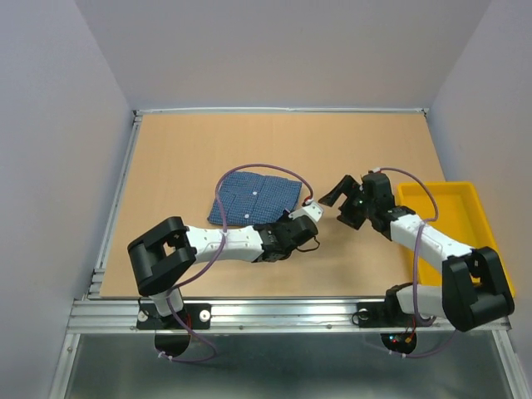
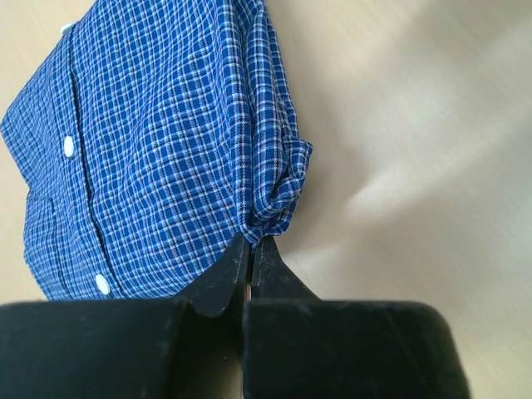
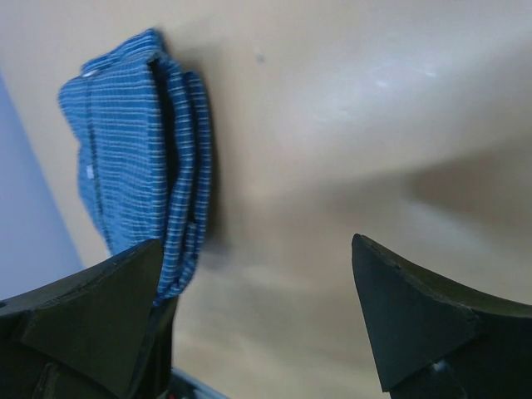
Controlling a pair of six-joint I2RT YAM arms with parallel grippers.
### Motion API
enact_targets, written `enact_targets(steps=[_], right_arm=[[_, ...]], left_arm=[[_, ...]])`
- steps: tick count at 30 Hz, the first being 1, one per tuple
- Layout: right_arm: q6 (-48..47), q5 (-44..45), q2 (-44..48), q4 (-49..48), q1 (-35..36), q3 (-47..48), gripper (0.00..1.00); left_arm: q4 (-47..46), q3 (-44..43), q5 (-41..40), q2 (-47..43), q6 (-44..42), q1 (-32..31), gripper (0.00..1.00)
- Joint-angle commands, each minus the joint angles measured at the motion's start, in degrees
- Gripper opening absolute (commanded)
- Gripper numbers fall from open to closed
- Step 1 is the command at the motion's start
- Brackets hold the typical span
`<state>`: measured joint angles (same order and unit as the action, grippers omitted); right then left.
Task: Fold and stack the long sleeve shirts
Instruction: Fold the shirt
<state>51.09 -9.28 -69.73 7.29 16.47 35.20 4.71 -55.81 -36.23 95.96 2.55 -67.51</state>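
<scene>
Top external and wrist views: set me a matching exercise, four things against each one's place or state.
1 blue checked shirt
2 left gripper
3 right gripper
4 yellow tray

A open, over bare table
B by the table's right edge
C folded, lying mid-table
D shut on the shirt's corner

Pairs: 1-C, 2-D, 3-A, 4-B

Shirt (image 1: 252, 198) lies folded approx centre of desk (image 1: 191, 150), L claw (image 2: 249, 249) nipped onto its near-right corner, R claw (image 1: 337, 204) over desk just right of shirt w/ jaws wide & not touching it, tray (image 1: 436, 186) at desk's right edge, beyond R claw
</scene>
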Motion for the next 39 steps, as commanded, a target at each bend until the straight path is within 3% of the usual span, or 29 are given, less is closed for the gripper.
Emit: enact_targets(steps=[1, 9, 23, 30, 39], right_arm=[[6.82, -11.98, -3.73, -17.63, -0.12, -0.65, 1.00], [16.23, -17.44, -15.86, -38.20, 2.95, -4.18, 1.00], [20.97, -15.86, -31.77, -48.94, 9.98, -2.42, 0.99], [20.98, -16.38, -37.58, -53.43, 10.78, -1.89, 0.89], [16.59, -16.56, -39.86, -54.05, 10.78, -0.14, 0.60]], left_arm=[[-1.46, -0.26, 1.51, -2.71, 2.99, -0.17, 0.00], [-1.55, -2.02, 2.83, -1.22, 5.27, -0.08, 0.00], [-1.81, -2.90, 4.93, -2.89, 9.23, 0.53, 0.00], [-1.90, -3.08, 6.52, -4.29, 12.48, 0.88, 0.00], [-1.90, -0.35, 9.42, -6.75, 13.97, 0.97, 0.00]])
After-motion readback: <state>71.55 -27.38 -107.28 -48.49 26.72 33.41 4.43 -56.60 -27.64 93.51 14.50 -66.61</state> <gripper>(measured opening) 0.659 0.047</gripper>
